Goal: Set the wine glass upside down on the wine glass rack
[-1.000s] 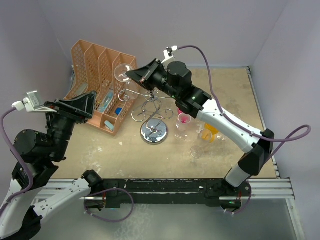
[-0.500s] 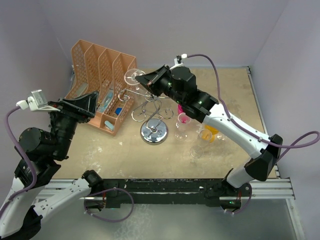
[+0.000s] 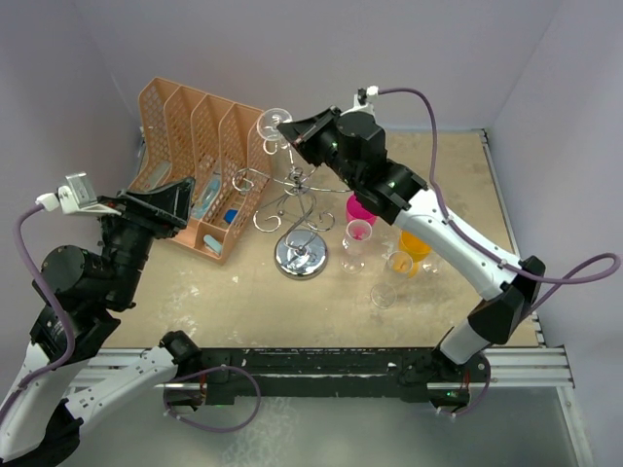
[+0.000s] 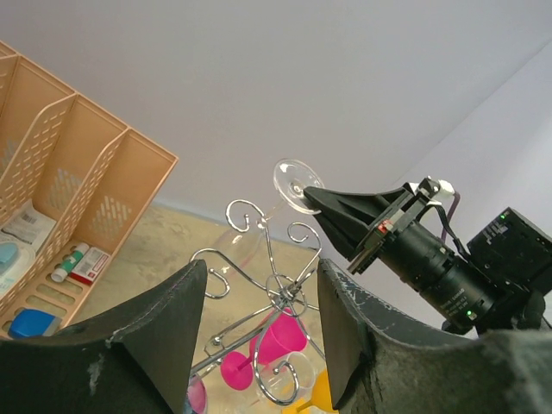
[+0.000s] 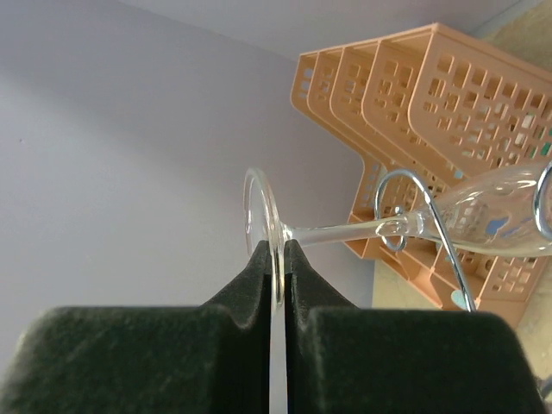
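My right gripper (image 3: 283, 127) is shut on the round foot of a clear wine glass (image 3: 274, 121), holding it above the wine glass rack (image 3: 295, 206). From above, the rack is a chrome scroll-arm stand on a round shiny base. The right wrist view shows the pads (image 5: 304, 278) pinching the foot edge-on. There the wine glass (image 5: 345, 231) lies tilted, its stem crossing a rack curl (image 5: 405, 200); contact cannot be told. My left gripper (image 3: 164, 202) stays open near the orange organizer. In the left wrist view, the rack (image 4: 285, 289) and wine glass (image 4: 296, 185) lie beyond the left gripper (image 4: 261, 276).
An orange plastic file organizer (image 3: 195, 146) holding small items stands left of the rack. Right of the rack's base are a pink glass (image 3: 362, 209), a clear glass (image 3: 354, 245), a yellow glass (image 3: 416, 243) and another clear glass (image 3: 387, 282). Walls close in the back and both sides.
My right gripper has carried the wine glass rightward and farther back, from over the organizer to above the rack. The left arm has barely moved.
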